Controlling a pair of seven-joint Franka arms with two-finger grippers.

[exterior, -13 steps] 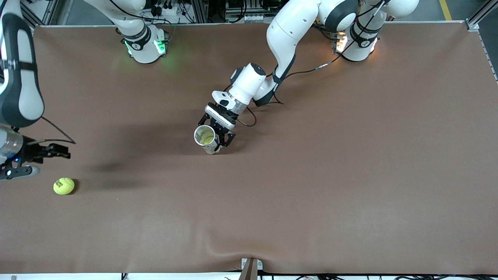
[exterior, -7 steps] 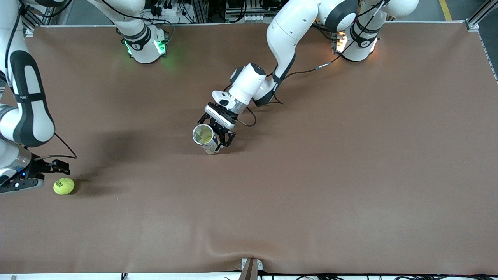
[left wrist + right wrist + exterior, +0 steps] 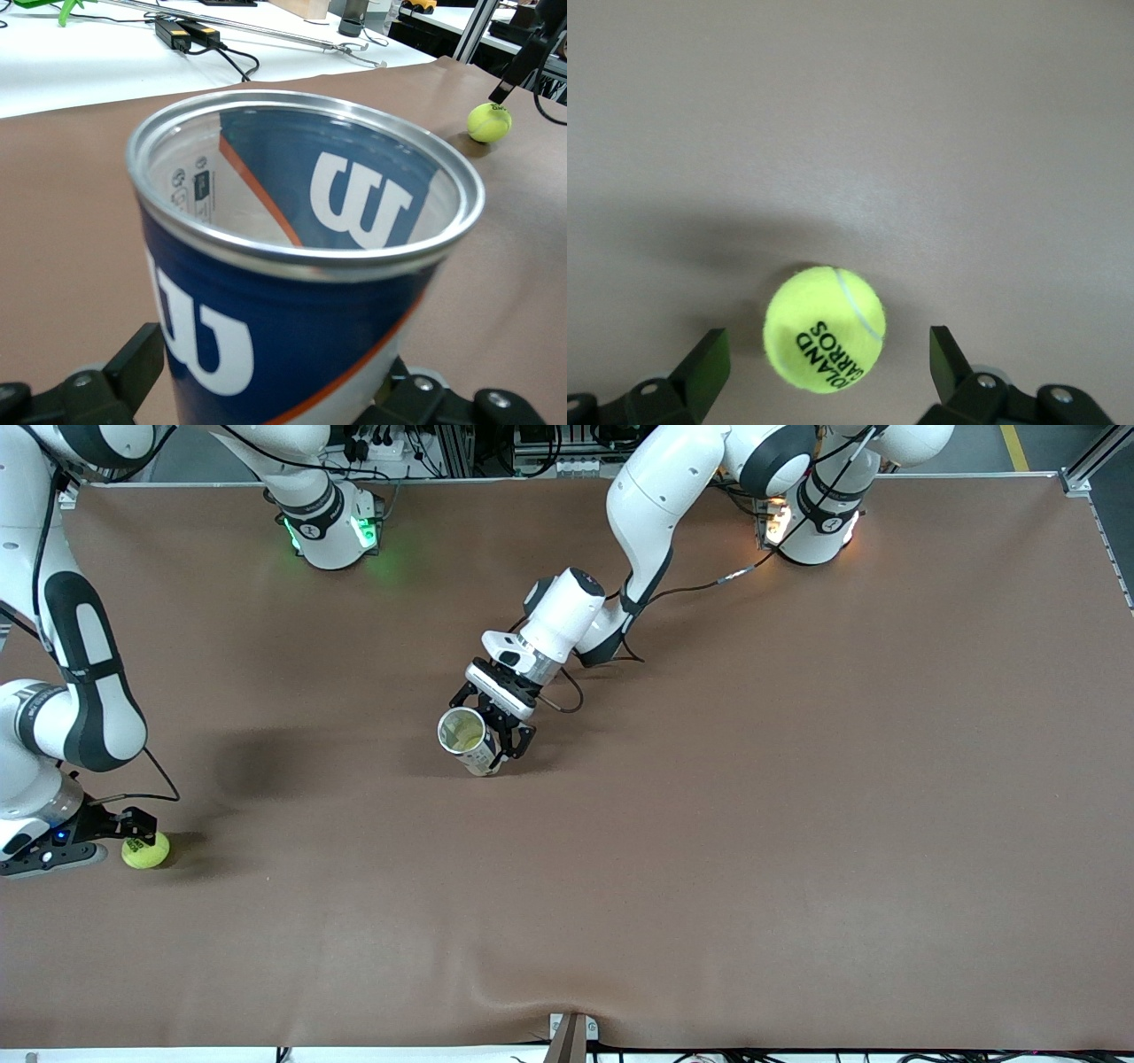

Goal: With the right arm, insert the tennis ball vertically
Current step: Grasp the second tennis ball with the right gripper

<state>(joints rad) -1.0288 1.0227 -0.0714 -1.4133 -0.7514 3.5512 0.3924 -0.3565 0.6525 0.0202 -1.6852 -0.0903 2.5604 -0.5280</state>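
The tennis ball [image 3: 145, 850] lies on the table [image 3: 709, 868] at the right arm's end, below the wide-open fingers of the right gripper [image 3: 824, 376], and may roll away if one finger touches first, while the left gripper [image 3: 498, 735] holds the open can [image 3: 469, 740] mid-table.

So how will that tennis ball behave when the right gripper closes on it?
The tennis ball is round and lies free on the flat table, so an off-centre touch would probably roll it away. Its fuzzy felt should grip well. The open right gripper is still above it, but a centred squeeze looks likely to hold.
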